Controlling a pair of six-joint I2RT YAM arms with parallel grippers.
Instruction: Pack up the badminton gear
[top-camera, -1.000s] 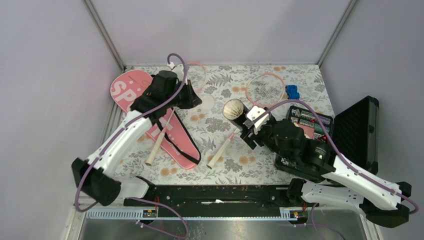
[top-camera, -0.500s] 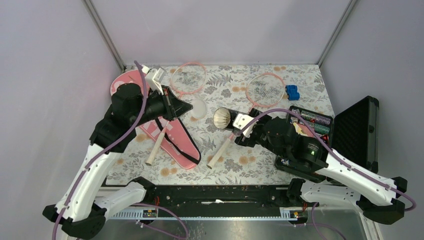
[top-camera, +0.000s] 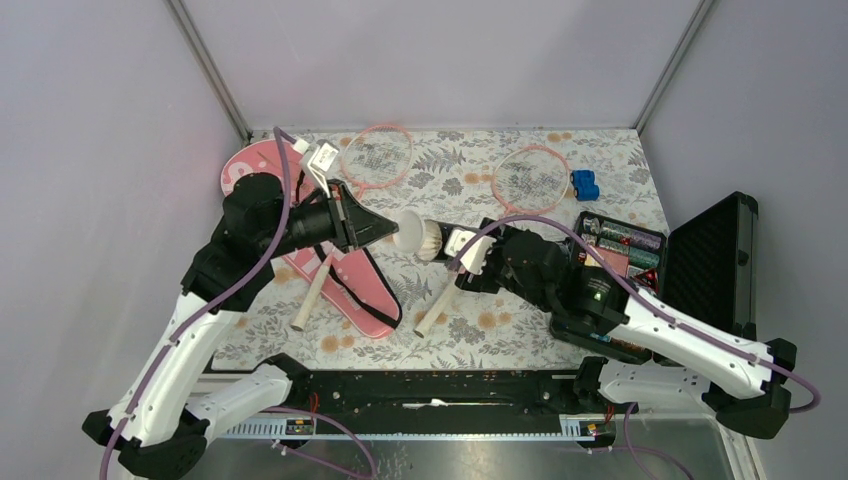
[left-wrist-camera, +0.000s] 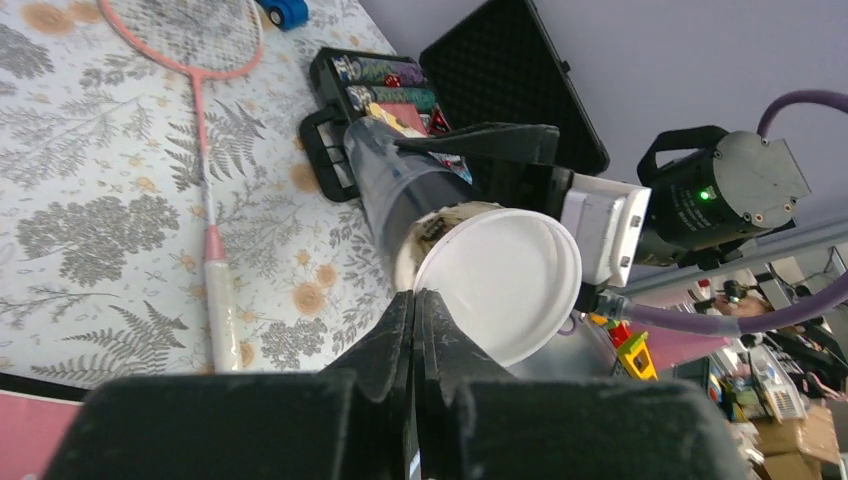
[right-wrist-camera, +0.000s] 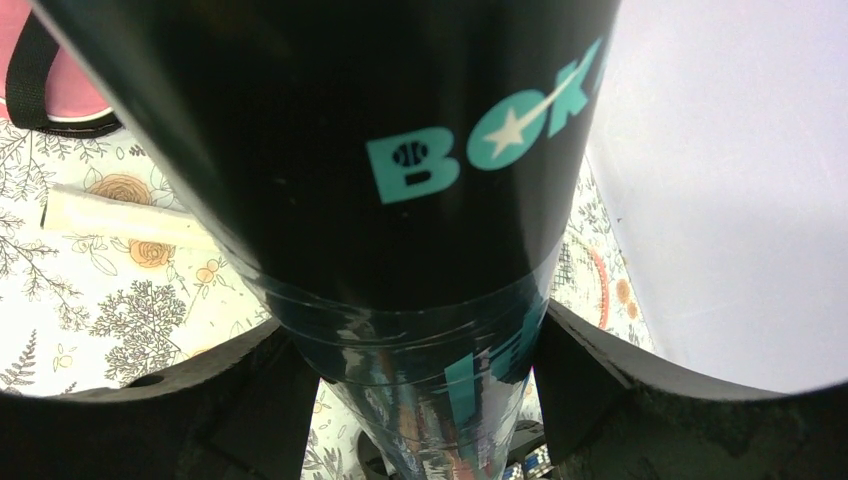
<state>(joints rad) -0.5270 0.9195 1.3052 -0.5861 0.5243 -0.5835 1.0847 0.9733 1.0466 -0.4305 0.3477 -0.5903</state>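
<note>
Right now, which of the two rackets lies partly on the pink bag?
The left racket: its handle crosses the pink bag; the other racket lies on the cloth, beside the blue toy.

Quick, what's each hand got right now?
The left hand is closed on the rim of the white lid.
The right hand is closed around the black tube.

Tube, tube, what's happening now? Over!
Left gripper, jaws shut on lid. Right gripper, jaws shut on tube. Lid at tube's mouth. Shuttlecock in between.
</note>
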